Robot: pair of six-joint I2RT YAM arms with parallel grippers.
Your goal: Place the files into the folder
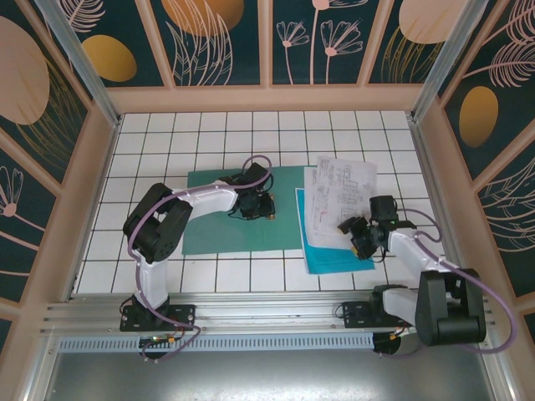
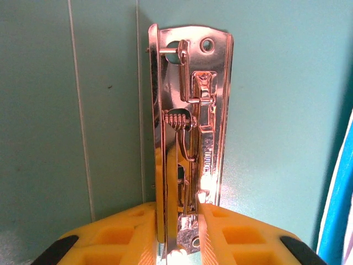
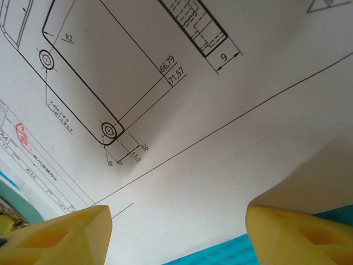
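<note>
L gripper: narrow, pinched on near end of metal clip; prob. there to lever clip up so sheets can slide under.
metal clip: runs along inner spine of folder; whether raised yet, can't tell.
folder: open flat, centre-left on table, L arm reaching across it.
files: white printed stack just right of folder, skewed, lying on cyan sheet; not yet in folder.
R gripper: wide, nothing between fingers; low over near part of top drawing sheet, cyan edge just beyond.
step (judged): clip side handled by L, R lined up for pickup of stack.
risk: thin sheets may fan out or slip if only top one caught.
</note>
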